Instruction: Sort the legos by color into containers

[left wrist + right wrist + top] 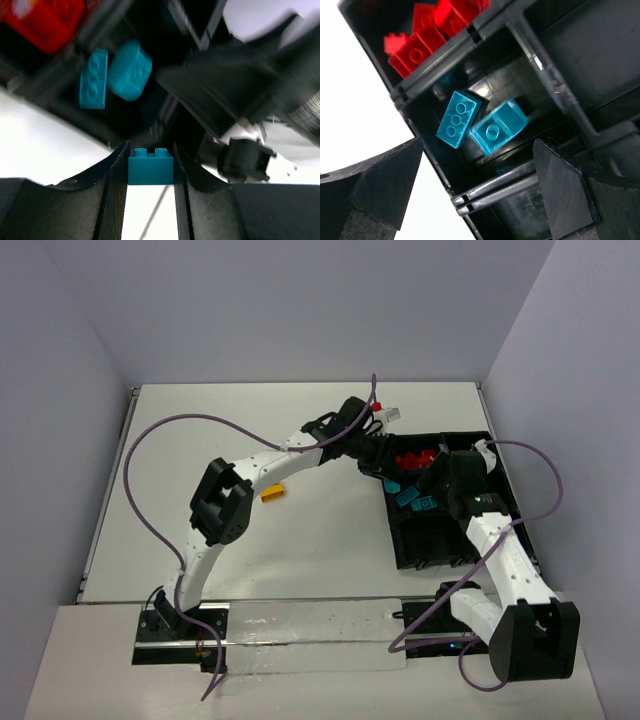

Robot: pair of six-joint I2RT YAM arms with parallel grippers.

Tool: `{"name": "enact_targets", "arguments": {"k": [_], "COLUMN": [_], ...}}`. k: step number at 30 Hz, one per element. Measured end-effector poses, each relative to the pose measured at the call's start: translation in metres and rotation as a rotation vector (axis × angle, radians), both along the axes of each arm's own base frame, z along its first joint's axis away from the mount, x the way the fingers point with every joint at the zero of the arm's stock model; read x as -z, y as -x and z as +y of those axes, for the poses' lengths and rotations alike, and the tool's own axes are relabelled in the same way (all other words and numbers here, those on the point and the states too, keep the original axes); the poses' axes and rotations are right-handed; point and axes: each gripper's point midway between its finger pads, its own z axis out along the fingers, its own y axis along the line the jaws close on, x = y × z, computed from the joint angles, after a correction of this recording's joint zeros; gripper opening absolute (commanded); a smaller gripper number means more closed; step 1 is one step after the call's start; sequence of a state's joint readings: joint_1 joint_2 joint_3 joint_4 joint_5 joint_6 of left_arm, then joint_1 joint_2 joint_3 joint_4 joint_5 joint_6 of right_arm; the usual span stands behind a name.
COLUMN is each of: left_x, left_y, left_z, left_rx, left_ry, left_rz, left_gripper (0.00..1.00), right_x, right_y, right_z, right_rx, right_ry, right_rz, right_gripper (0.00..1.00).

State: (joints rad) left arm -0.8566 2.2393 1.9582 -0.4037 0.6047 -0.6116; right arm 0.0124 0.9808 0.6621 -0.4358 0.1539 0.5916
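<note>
L grip was pinching a cyan brick by its side faces, fingers pressed onto it, studs pointing away from the wrist. It hung near the tray's left edge. From wrist cam it looked short of the cyan bin, not over it yet. Bin held two loose cyans; reds sat in the adjacent bin. R grip was directly above the same cyan bin, fingers spread wide, holding nothing.

Step as I read it: drop L's brick in w/ the other cyans. To do it well, imo:
- R should've backed off first. Two wrists crowded one bin, so collision risk.
- Centre L over the bin interior, not the divider wall.
- Go low before release so the brick couldn't bounce into the reds.
- Open fully, then lift straight up.

Yellow brick lay on the table, well apart from the tray. Prob the next pick.
</note>
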Motion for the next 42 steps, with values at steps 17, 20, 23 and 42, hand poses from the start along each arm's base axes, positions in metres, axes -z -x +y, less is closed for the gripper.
{"name": "enact_targets", "arguments": {"k": [17, 20, 23, 42], "left_x": [0.055, 0.052, 0.049, -0.037], "left_y": [-0.018, -0.014, -0.01, -0.026], "left_z": [-0.039, -0.042, -0.045, 0.102], "left_rx": [0.039, 0.052, 0.066, -0.194], "left_ry": [-0.001, 0.003, 0.01, -0.192], "left_rz": [0.056, 0.055, 0.047, -0.188], "left_gripper": [0.73, 0.86, 0.92, 0.86], "right_x": [-0.052, -0.051, -0.051, -0.06], "right_y": [0.014, 0.014, 0.015, 0.017], "right_z": [-0.022, -0.023, -0.023, -0.016], "right_rx": [0.107, 0.11, 0.111, 0.056], "right_ry": [0.065, 0.068, 0.068, 0.067], "right_rz": [-0.188, -0.185, -0.183, -0.234], "right_gripper": [0.98, 0.98, 0.98, 0.96]}}
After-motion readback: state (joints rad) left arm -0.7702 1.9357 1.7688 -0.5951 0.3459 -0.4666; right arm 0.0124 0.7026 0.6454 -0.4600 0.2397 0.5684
